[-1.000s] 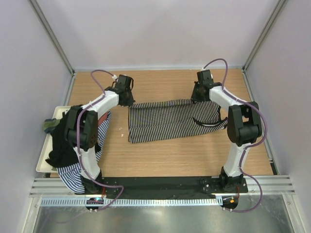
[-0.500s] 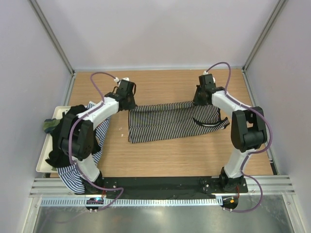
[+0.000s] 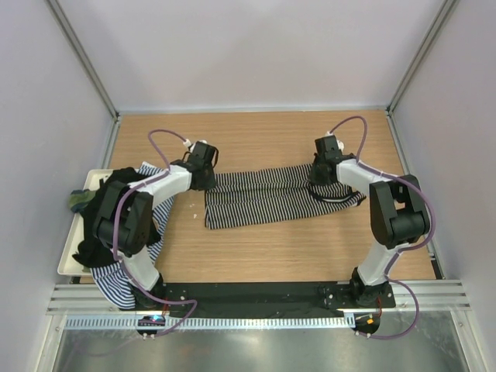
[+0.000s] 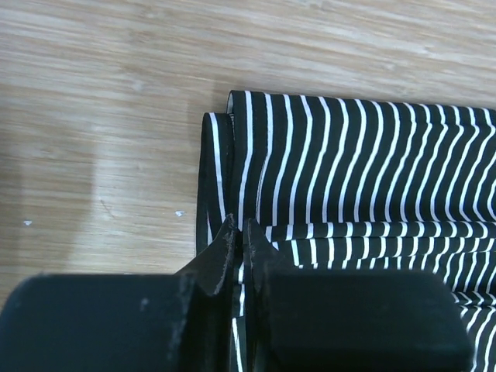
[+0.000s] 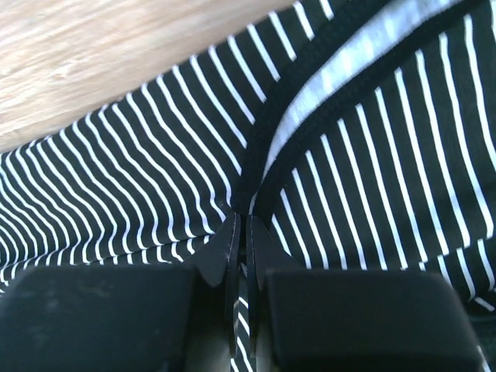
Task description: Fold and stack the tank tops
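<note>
The black-and-white striped tank top lies lengthwise across the middle of the wooden table, its straps at the right end. My left gripper is shut on its far left edge, and the pinched cloth shows between the closed fingers in the left wrist view. My right gripper is shut on the far edge near the strap end, with the closed tips showing in the right wrist view. The striped cloth fills most of the right wrist view but only the right part of the left one. A doubled edge shows at the left corner.
A white tray sits at the left table edge. It holds a pile with a black tank top, a blue-and-white striped one hanging over the near rim, and a green one. Walls enclose the table on three sides.
Both grippers have moved towards the near side, drawing the far edge of the striped tank top over itself. The top now looks narrower from far to near.
</note>
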Motion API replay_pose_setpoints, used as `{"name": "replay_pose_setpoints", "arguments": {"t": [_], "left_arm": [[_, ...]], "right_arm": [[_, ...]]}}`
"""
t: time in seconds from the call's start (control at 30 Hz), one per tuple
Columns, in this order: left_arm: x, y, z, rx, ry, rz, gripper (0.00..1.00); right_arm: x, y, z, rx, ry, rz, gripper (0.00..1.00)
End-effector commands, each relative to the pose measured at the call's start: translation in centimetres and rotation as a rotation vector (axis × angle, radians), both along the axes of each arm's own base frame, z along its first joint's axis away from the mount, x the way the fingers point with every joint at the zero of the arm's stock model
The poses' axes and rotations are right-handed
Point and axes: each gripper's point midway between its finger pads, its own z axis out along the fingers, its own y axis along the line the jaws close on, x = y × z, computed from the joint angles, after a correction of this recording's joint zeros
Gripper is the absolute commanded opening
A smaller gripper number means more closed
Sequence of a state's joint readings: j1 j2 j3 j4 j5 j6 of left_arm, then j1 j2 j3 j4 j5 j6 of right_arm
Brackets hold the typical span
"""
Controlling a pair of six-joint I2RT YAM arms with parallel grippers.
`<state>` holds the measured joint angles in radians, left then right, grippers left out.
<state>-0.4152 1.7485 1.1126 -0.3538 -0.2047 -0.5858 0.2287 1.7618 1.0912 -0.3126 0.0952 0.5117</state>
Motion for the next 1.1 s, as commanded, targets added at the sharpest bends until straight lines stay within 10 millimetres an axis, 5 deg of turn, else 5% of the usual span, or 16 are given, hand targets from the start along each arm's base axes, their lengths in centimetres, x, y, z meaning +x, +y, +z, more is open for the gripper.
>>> {"name": "replay_pose_setpoints", "arguments": {"t": [0.0,0.23,0.33,0.53,0.6,0.87,1.07], "left_arm": [[0.3,-0.3,0.9,-0.008,-0.053,0.011,0.06],[-0.8,-0.2,1.5,0.006,-0.110,0.016,0.33],[-0.8,0.2,2.1,0.015,-0.124,0.030,0.40],[0.0,-1.0,5.5,-0.079,-0.205,0.043,0.45],[0.4,-1.8,5.9,-0.108,-0.203,0.020,0.45],[1.0,-4.7,2.3,-0.162,-0.071,-0.052,0.37],[-0.1,-4.4,0.7,-0.155,-0.034,-0.055,0.21]], "right_arm": [[1.4,-1.3,2.6,-0.027,-0.121,-0.090,0.07],[0.9,-2.3,4.8,-0.034,-0.217,-0.145,0.46],[0.3,-2.4,5.3,-0.019,-0.256,-0.144,0.51],[1.4,-0.9,6.4,0.021,-0.276,-0.093,0.45],[1.7,-0.1,5.4,0.027,-0.237,-0.064,0.42],[2.8,1.6,2.9,-0.003,-0.146,-0.012,0.31],[1.1,1.5,0.8,-0.024,-0.084,-0.014,0.23]]}}
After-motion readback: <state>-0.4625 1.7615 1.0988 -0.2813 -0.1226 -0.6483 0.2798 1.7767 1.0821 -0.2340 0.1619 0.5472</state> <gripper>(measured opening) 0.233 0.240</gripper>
